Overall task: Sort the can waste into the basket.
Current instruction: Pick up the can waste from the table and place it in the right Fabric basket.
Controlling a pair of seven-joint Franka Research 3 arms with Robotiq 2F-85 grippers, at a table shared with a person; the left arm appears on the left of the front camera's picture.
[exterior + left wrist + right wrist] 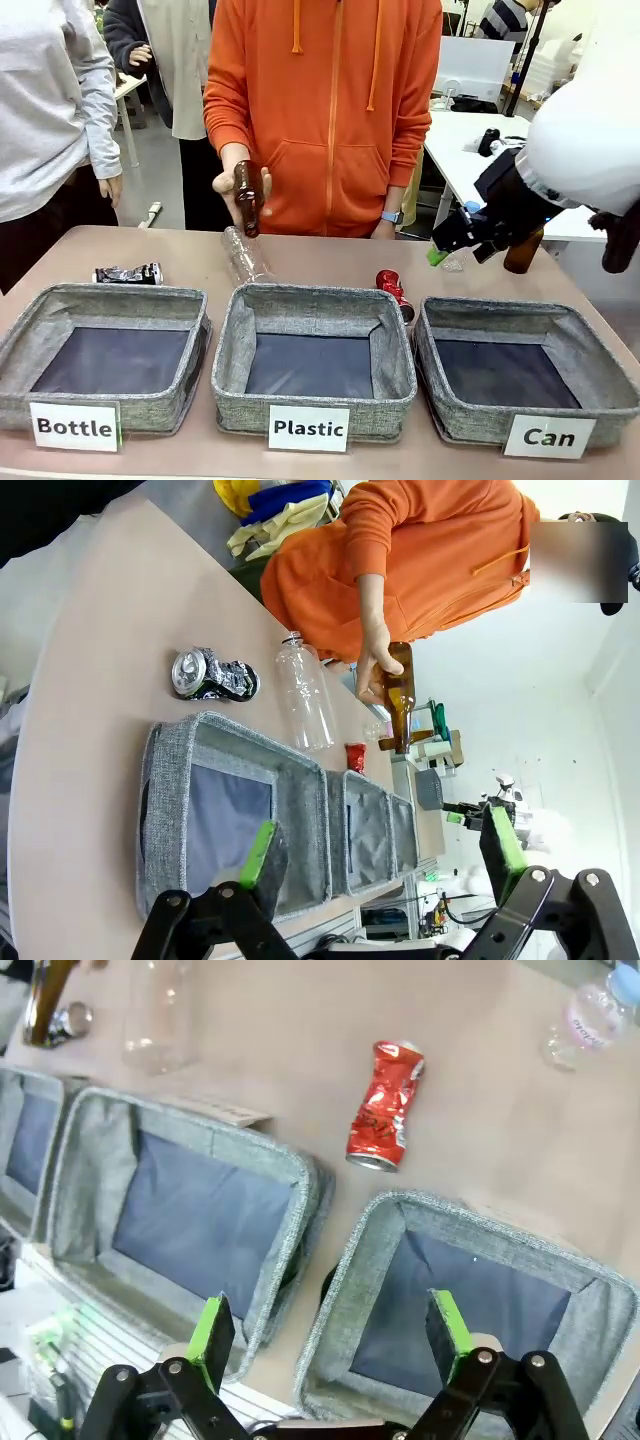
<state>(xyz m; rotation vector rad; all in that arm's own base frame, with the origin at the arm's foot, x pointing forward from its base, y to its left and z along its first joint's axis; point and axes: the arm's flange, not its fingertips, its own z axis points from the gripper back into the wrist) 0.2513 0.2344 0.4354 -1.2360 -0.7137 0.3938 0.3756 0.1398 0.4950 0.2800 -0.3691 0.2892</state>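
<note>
Neither can is binned yet, so this looks like the approach to the first pick. The right hand (328, 1305) hangs open above the red can (385, 1107), which lies on the tabletop (480, 1050) just behind the Can basket (480, 1210). Its long axis runs near-to-far, and the open end seems to face the baskets. Next, the hand should descend and close across the can's width. The silver-and-black can (128, 273) lies sideways, far left. The left hand (380, 830) is open and empty.

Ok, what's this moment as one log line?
left tool open | right tool open | red can on table by Can basket | silver-and-black can on table | brown bottle in person's hand
</note>
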